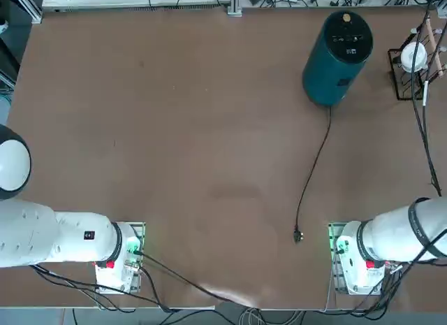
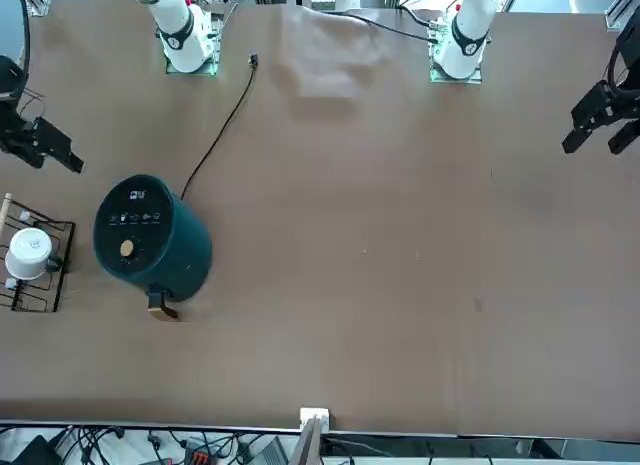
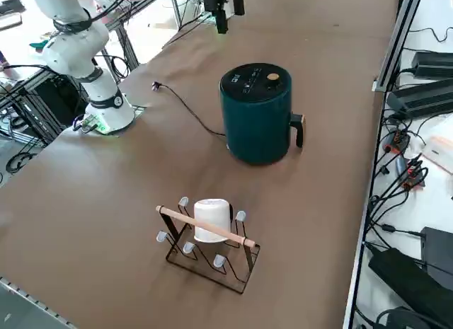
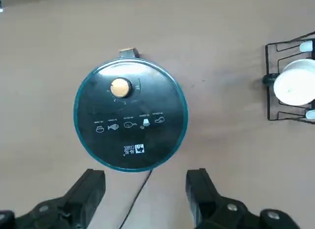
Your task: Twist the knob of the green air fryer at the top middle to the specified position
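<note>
The knob point(image 4: 120, 87) sits on the fryer's point(image 3: 256, 124) black top, near the rim on the handle point(image 3: 298, 129) side, the side away from the robot's bases. The right gripper point(image 4: 147, 177) hangs above the table point(image 1: 188, 143), fingers wide apart with nothing between them; from there the knob lies farther out and lower, so the reach should go outward, then down

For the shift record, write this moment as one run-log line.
right gripper: open, empty | air fryer: upright, untouched | knob: not gripped | white mug: in wire rack
</note>
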